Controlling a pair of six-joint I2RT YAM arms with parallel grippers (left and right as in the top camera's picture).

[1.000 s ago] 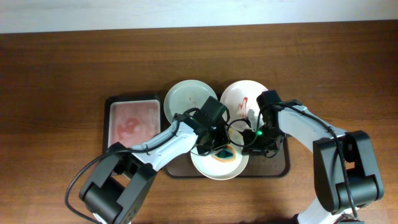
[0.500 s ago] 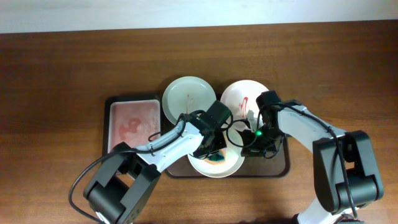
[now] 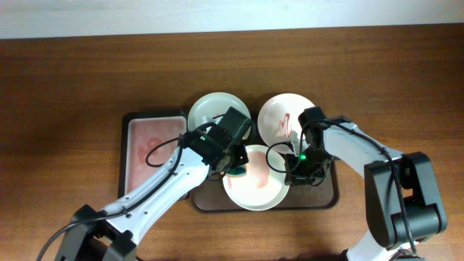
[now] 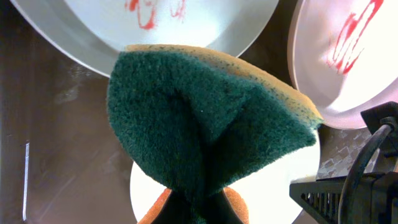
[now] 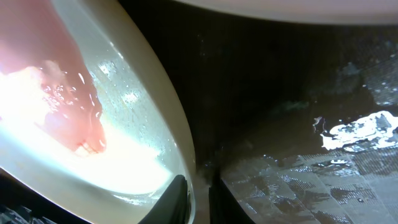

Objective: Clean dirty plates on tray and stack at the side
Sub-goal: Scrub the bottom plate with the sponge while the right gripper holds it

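Note:
Three white plates sit on the dark tray point(image 3: 326, 194). The back left plate point(image 3: 206, 112) and back right plate point(image 3: 286, 116) carry red marks. The front plate point(image 3: 257, 188) shows a pale pink smear. My left gripper point(image 3: 235, 167) is shut on a green and orange sponge point(image 4: 205, 124) over the front plate's back left edge; its fingers point(image 4: 199, 211) are mostly hidden by the sponge. My right gripper point(image 3: 291, 170) is shut on the front plate's right rim point(image 5: 177, 155), with one finger on each side point(image 5: 199, 193).
A second dark tray with a pinkish wet inside point(image 3: 152, 145) lies left of the plates. The tray floor by the right gripper is wet point(image 5: 311, 174). Brown tabletop point(image 3: 72, 87) surrounds both trays.
My left gripper has moved the sponge from the middle of the front plate up and left to its back edge, uncovering a pink smear. The right gripper has stayed on the rim.

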